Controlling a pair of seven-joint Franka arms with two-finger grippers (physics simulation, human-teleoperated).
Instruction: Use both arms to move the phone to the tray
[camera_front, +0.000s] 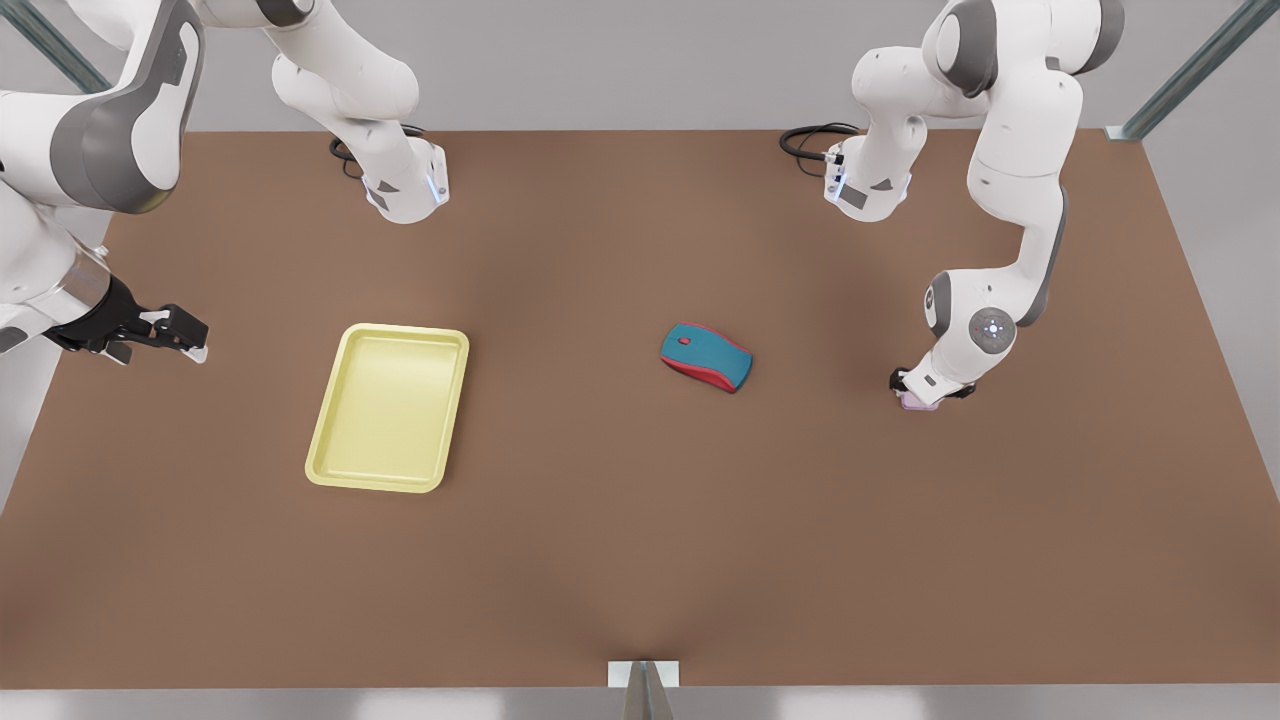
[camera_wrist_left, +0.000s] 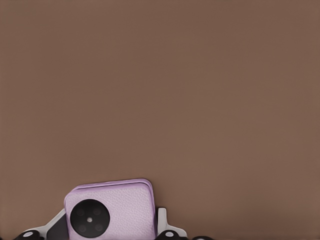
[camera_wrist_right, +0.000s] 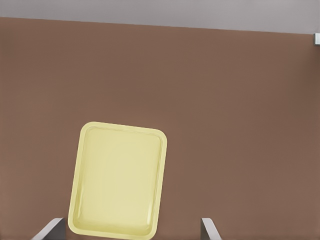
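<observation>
The pale pink phone (camera_wrist_left: 122, 202) lies flat on the brown table at the front view's right (camera_front: 918, 403), one black round circle showing on its face. My left gripper (camera_front: 921, 387) is lowered over it. In the left wrist view the left gripper (camera_wrist_left: 109, 223) is closed on the phone, its fingers (camera_wrist_left: 162, 220) against both sides. The pale yellow tray (camera_front: 405, 330) lies at the front view's left with nothing in it. My right gripper (camera_front: 186, 337) hovers open, left of the tray and apart from it; the tray (camera_wrist_right: 122, 126) lies ahead of its fingertips (camera_wrist_right: 51, 227).
A teal-and-red computer mouse (camera_front: 706, 356) rests on the table between the tray and the phone. Both arm bases (camera_front: 405, 190) stand along the far edge. The table's right edge runs well to the right of the phone.
</observation>
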